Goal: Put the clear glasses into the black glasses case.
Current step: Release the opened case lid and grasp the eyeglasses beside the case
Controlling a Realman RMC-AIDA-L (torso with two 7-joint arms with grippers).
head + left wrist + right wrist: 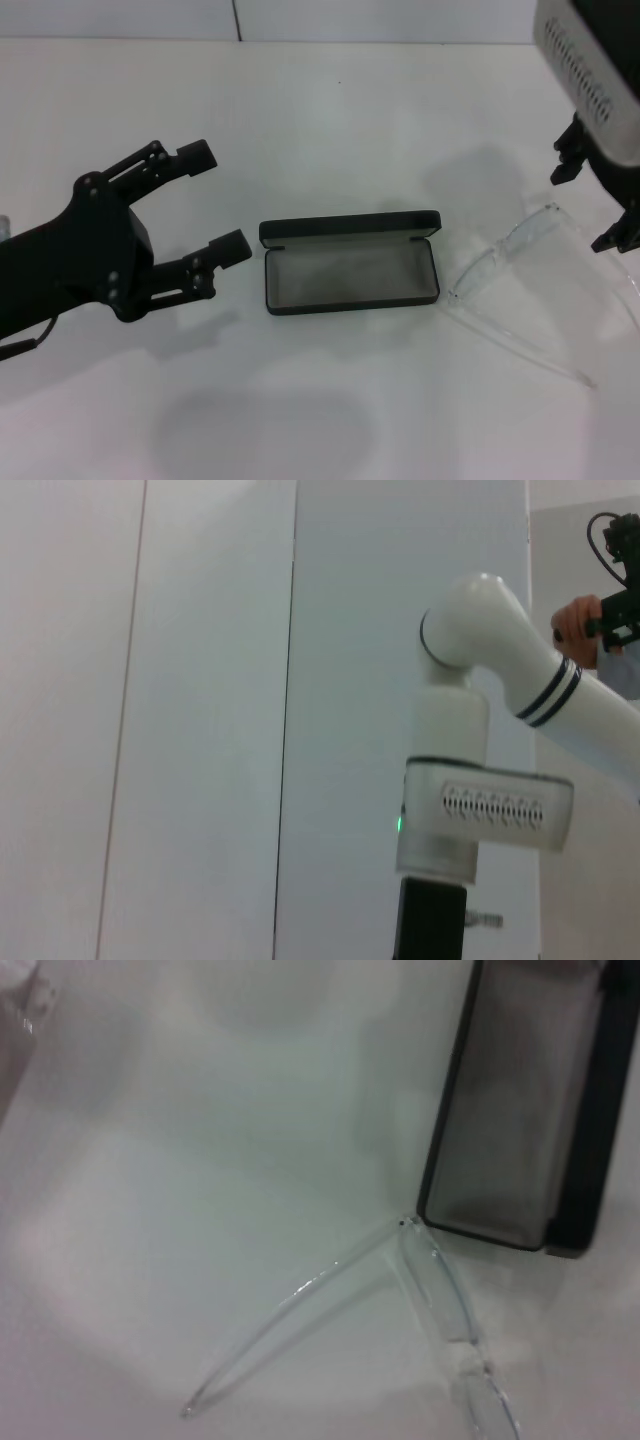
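The black glasses case [350,265] lies open in the middle of the white desk [330,120], grey lining up, lid standing along its far side. Just beside it, toward the desk's right edge, the clear glasses [520,250] rest on the surface with their arms unfolded, one long arm [520,345] stretching toward the near edge; in the right wrist view the hinge corner [405,1225] sits almost against the case's corner. The right tool [590,205] hangs over the glasses at the right edge, and its fingers are spread. The left tool [205,200] hovers off the case's left end, fingers wide apart, holding nothing.
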